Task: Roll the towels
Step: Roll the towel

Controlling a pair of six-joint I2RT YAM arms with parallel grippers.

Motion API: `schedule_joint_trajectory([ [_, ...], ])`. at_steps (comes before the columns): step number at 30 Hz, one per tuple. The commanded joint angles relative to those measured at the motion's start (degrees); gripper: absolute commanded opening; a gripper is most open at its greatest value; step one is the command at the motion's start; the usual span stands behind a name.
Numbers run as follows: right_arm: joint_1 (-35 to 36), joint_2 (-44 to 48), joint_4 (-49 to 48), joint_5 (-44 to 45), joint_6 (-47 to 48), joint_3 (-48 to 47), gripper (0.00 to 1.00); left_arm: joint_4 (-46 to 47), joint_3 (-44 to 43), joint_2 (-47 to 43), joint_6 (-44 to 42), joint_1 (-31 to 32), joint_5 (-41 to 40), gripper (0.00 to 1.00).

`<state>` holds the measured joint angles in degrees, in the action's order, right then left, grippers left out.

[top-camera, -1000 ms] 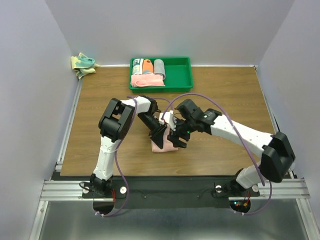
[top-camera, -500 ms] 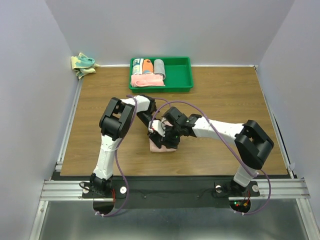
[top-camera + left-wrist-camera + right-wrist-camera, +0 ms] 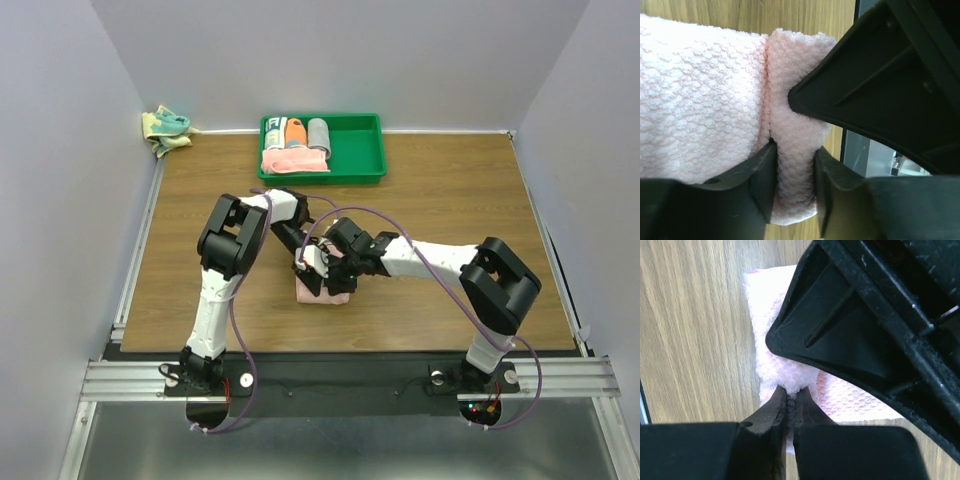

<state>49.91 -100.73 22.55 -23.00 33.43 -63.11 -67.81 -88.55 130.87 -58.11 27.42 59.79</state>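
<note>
pink towel (image 3: 327,293): partly bunched, on the table (image 3: 450,190) near its middle | left fingers (image 3: 795,172): opening around a raised fold of it | right fingers (image 3: 791,402): pinching its edge, almost fully closed, just beside the left | teal-and-yellow towel (image 3: 165,128): crumpled beyond the far-left corner | green tray (image 3: 355,150): at the far edge

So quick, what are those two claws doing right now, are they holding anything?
Left gripper: partly open and opening around a fold of the pink towel.
Right gripper: closed, pinching the same towel's edge.
</note>
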Motion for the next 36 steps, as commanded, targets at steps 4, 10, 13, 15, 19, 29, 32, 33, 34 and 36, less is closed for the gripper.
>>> schedule_joint_trajectory([
  [4,0.45,-0.96,2.77,-2.39,0.5,3.78,0.01,6.29,1.89,-3.69,-5.87,-4.56,-9.52,0.56],
  [10,0.45,-0.44,4.87,-2.57,0.93,4.31,0.01,3.91,1.45,-6.24,-8.07,-8.43,-10.65,0.63],
  [13,0.45,-0.7,6.1,-2.75,0.76,3.61,0.01,3.91,1.45,-7.64,-8.51,-10.98,-11.71,0.63],
  [15,0.1,-0.96,6.81,-3.71,0.32,3.0,0.01,3.83,1.37,-9.39,-8.78,-14.3,-11.63,0.63],
  [19,-1.04,-2.8,9.96,-6.7,-1.69,-0.25,0.01,4.79,3.29,-14.49,-10.45,-22.57,-7.77,0.66],
  [29,-4.91,-13.96,23.05,-19.96,-6.7,-13.43,0.01,22.52,22.43,-40.48,-5.45,-31.2,-7.74,0.8],
  [32,-6.84,-19.14,27.89,-25.67,-6.54,-18.61,0.0,30.09,31.58,-52.7,-5.35,-28.67,-12.48,0.81],
  [33,-7.28,-20.29,28.95,-28.21,-6.54,-21.06,0.01,32.63,33.78,-58.56,-5.79,-27.61,-14.07,0.81],
  [34,-7.89,-22.99,30.09,-29.28,-6.1,-22.31,0.01,33.87,38.58,-61.58,-6.49,-27.6,-15.74,0.81],
  [36,-8.69,-25.38,33.34,-31.56,-5.66,-25.55,0.0,37.99,43.62,-71.13,-7.02,-21.48,-20.75,0.81],
])
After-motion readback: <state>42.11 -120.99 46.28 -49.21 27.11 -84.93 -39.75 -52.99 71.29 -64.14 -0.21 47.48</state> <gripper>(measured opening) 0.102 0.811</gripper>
